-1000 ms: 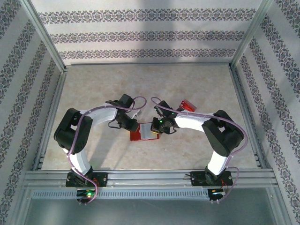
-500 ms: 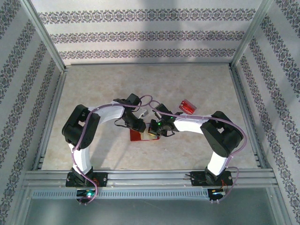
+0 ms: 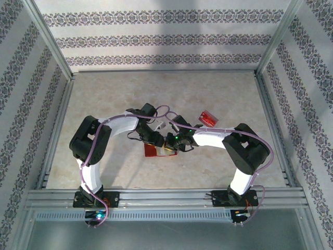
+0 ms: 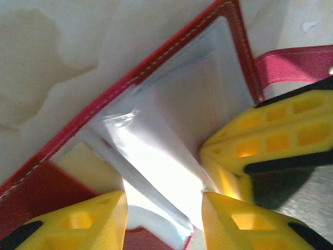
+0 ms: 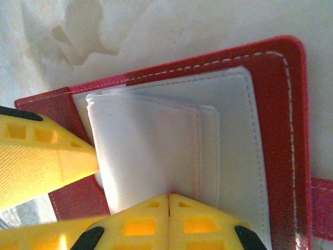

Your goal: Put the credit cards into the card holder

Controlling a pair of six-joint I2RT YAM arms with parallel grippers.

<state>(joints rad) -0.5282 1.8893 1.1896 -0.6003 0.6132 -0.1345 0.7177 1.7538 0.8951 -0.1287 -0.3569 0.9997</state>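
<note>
Card holder (image 3: 151, 151) is lying open, left gripper (image 4: 162, 202) spread astride its sleeves (image 5: 156, 140), right gripper (image 5: 169, 200) pressed together at their 6 o'clock.

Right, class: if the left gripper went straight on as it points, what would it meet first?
Most likely the wallet's pale inner sleeve, which lies right ahead of the left gripper, between its open fingers. Depth is unclear, so it may be touching it.

The red, white-stitched card holder (image 3: 152, 151) lies open, flat on the table (image 3: 104, 104) mid-workspace. Its greyish-white sleeves (image 5: 156, 151) face up and its clasp tab (image 4: 296, 62) sticks out sideways. One red credit card (image 3: 208, 117) lies flat, well apart to the right.
</note>
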